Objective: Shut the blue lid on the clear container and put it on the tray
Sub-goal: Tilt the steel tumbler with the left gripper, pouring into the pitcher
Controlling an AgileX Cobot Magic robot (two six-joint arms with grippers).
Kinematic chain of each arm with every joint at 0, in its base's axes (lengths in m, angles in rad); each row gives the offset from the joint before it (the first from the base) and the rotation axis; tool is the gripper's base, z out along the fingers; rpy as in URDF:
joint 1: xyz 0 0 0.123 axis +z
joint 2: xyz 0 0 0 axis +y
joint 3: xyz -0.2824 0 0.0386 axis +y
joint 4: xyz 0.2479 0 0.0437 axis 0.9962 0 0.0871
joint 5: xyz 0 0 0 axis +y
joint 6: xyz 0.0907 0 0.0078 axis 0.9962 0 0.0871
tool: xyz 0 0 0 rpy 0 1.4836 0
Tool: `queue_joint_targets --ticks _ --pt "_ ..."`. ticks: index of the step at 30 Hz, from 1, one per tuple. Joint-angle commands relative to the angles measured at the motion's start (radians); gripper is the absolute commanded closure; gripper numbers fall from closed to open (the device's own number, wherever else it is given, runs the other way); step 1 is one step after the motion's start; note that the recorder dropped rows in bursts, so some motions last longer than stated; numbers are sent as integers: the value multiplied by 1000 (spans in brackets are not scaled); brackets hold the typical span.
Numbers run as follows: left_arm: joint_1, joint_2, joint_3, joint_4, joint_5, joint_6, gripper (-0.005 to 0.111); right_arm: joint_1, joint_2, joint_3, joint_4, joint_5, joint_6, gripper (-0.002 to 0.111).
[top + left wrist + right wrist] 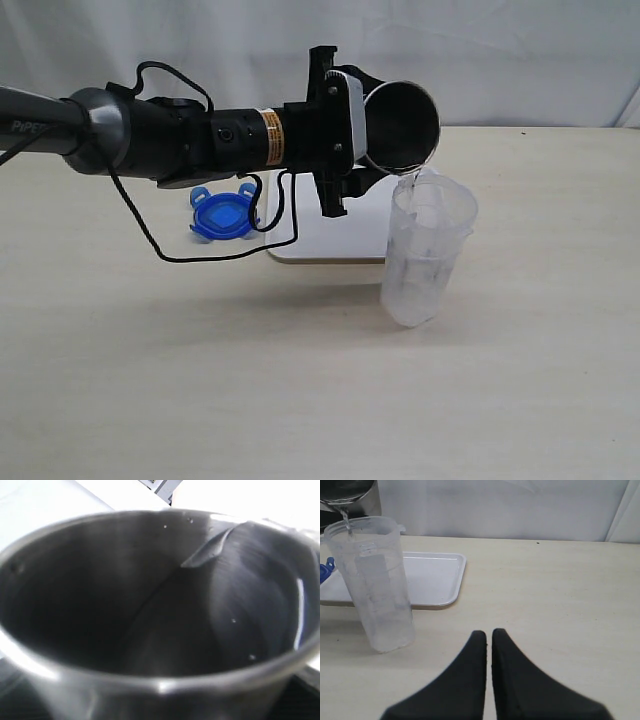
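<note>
The left gripper (362,125) is reaching in from the left and gripping a steel cup (402,125). The cup is lying tipped on its side, its lower lip just over the rim of the clear container (428,255). The container is standing upright on the table (150,380), just in front of the white tray (330,240). The blue lid (222,217) is lying beside the tray's left edge.
</note>
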Motion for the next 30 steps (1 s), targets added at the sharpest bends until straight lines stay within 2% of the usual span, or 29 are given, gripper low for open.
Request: queue_joint_targets --ticks 1,30 --pt "-2 -21 -16 -35 -52 21 107 -4 -4 2 1 0 2 104" --pt "-2 -21 -16 -35 -50 97 107 -4 -4 2 1 0 2 104"
